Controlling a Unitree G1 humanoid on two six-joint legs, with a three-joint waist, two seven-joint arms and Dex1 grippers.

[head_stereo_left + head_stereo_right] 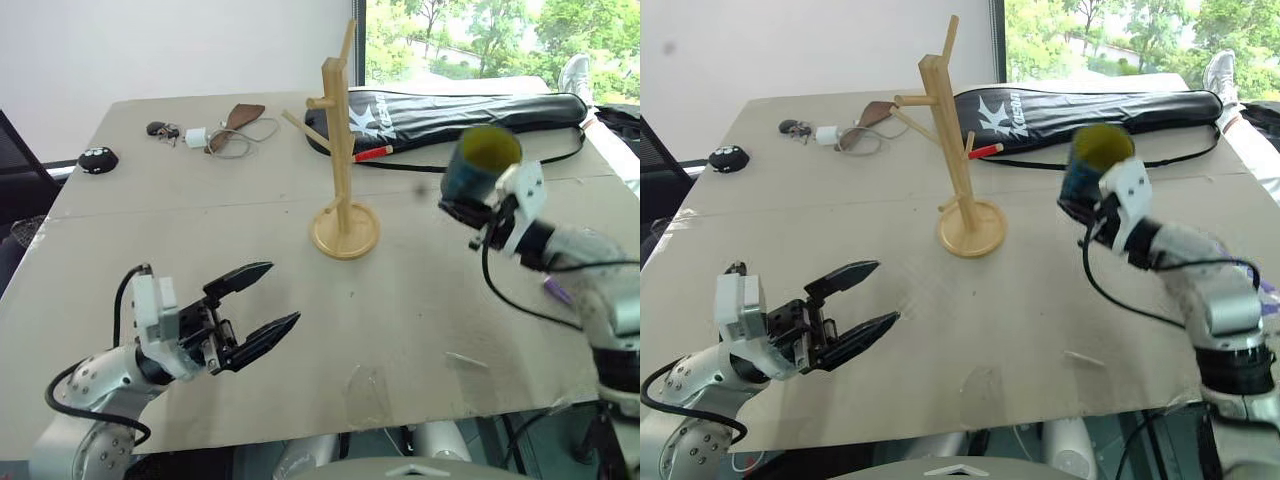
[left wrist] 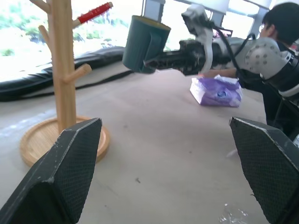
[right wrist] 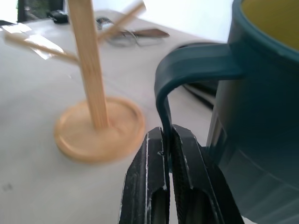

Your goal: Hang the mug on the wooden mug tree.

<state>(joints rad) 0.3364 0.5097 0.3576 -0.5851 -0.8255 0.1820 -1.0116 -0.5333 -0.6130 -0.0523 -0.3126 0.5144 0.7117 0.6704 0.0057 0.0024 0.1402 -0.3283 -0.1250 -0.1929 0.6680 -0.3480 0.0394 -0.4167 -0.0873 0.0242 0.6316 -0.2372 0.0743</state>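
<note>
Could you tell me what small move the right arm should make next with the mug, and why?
Probably carry the mug leftward toward the wooden mug tree. The right gripper is shut on the lower part of the handle, the mug is off the table, and open space separates it from the pegs.

Looks like an office or lab room set up for robot trials: plain white wall (image 1: pixel 150 50) behind a wide table (image 1: pixel 200 250) covered in bare cardboard-like sheeting, large window (image 1: pixel 480 40) beside the wall giving onto green trees. Everyday clutter at the table's far edge — keys (image 1: pixel 162 130), a white charger with cable (image 1: pixel 200 137), a long black bag (image 1: pixel 450 110) — and, near the table, a seated person (image 2: pixel 280 23).
</note>
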